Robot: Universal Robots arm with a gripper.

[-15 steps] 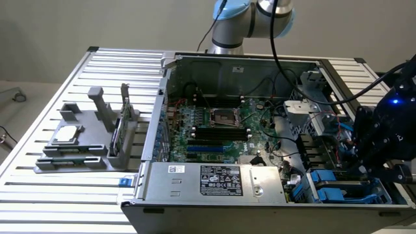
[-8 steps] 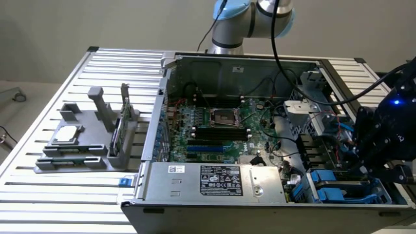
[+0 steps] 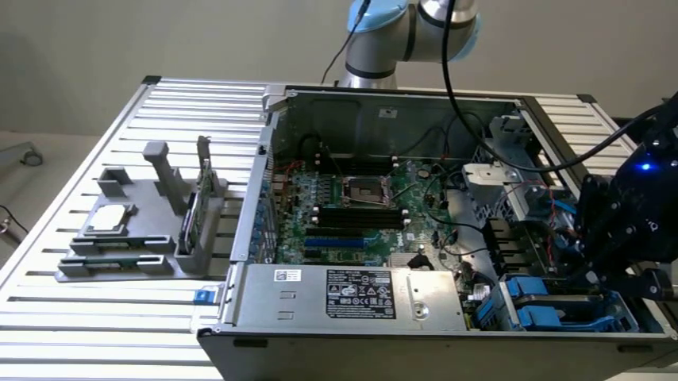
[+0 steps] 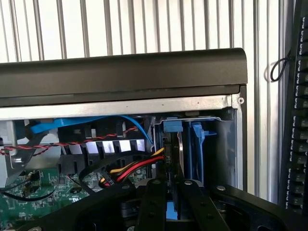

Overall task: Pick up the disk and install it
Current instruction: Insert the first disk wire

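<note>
Since the disk stands edge-on between the fingers, the pick-up looks done. The step in hand is, by my reading, the install. The drive is at the mouth of the drive bay, in the corner of the case on the exterior view's right.

Gripper: fingers narrow, clamped on the disk, with a strip of blue frame showing between them. How deep the disk sits in the bay cannot be told.

Judgement on the move: it calls for a straight push along the slot, with the disk kept square and no twist. The slot looks snug. The red, yellow and black cable bundle lies just beside the path and could snag.

Materials:
- Disk: flat, rigid metal slab with blue plastic edging, hard and smooth. It should slide, not flex.
- Bay: blue plastic carriers in a sheet-metal cage.
- Case: black rounded panel over a bare steel lip.
- Blue flat cable: flexible, runs across the inside above a twisted red-and-black pair.
- Motherboard: green, with black slots.
- Power supply: grey metal box with a white label.
- Table: ribbed metal slats.
- Grey fixture: well apart on the exterior view's left, carries a small square chip.
</note>
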